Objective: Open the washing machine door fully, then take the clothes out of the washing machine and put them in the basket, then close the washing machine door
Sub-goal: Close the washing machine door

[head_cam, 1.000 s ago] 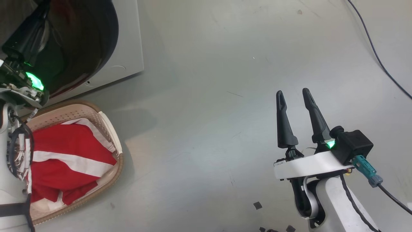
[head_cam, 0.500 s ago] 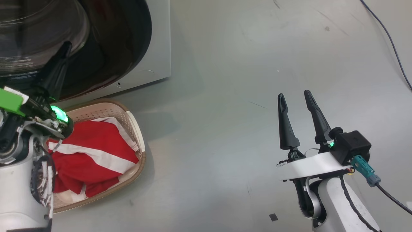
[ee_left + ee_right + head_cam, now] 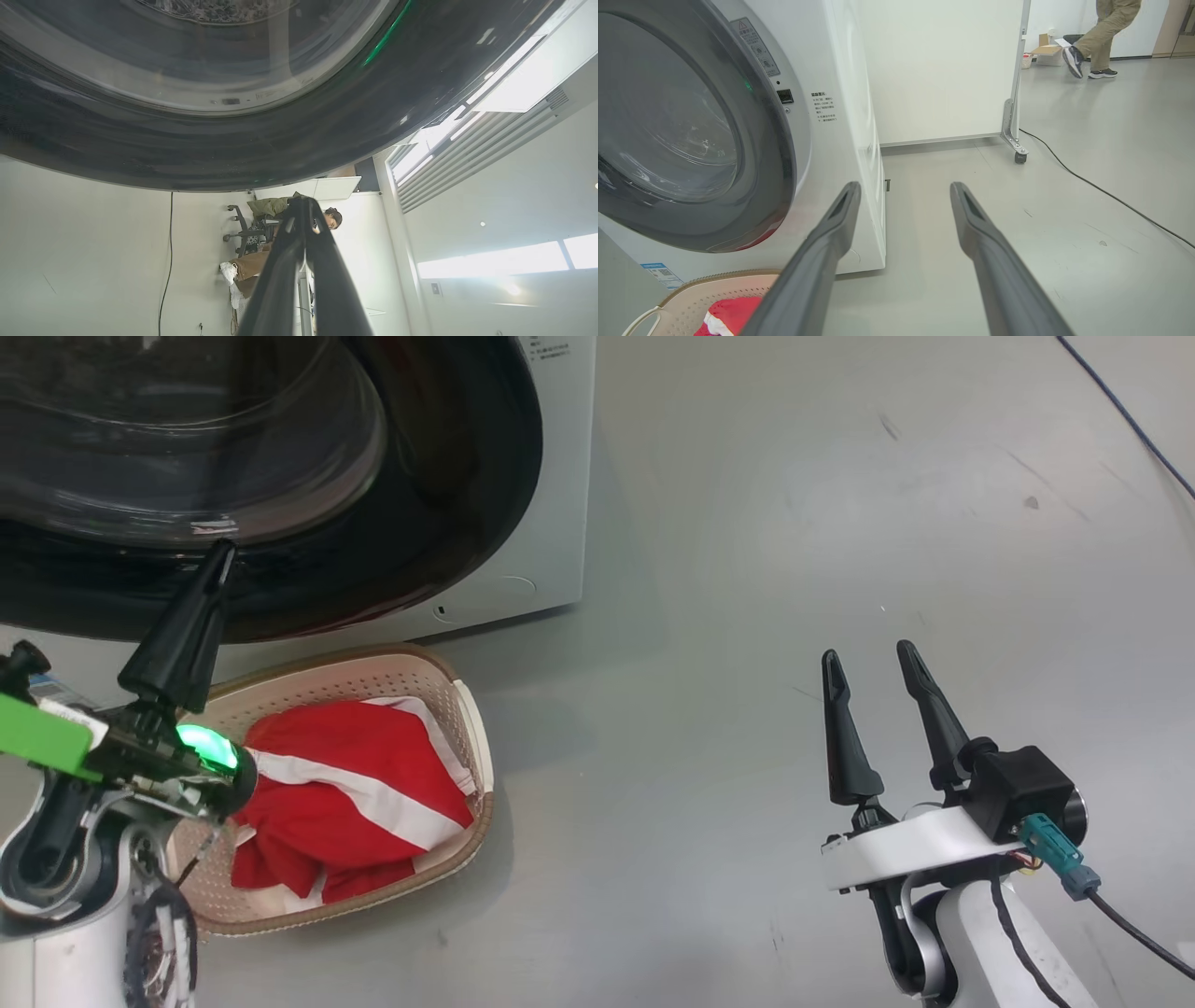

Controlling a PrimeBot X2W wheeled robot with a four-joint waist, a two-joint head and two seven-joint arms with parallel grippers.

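Observation:
The washing machine door (image 3: pixel 280 569), with its black rim and glass bowl, stands ajar on the white washing machine (image 3: pixel 560 476) front; it appears again in the right wrist view, door (image 3: pixel 691 130) on machine (image 3: pixel 840 116). My left gripper (image 3: pixel 224 549) is shut and empty, its tip at the rim's lower edge; in the left wrist view the left gripper (image 3: pixel 302 200) sits just under the door rim (image 3: pixel 233 149). Whether it touches is unclear. The red and white clothes (image 3: pixel 355 784) lie in the cream basket (image 3: pixel 373 667) on the floor below the door. My right gripper (image 3: pixel 867 651) hangs open and empty to the right.
A dark cable (image 3: pixel 1087 182) runs over the grey floor right of the machine, past a white wheeled partition (image 3: pixel 948 70). A person's legs (image 3: pixel 1101 32) walk at the far right. A seated person (image 3: pixel 289 219) shows in the left wrist view. Bare floor lies between basket and right gripper.
The camera has turned, so the machine, door and basket have slid right in the picture. My left gripper's shut fingers have moved to the door's lower rim. The right gripper stays open.

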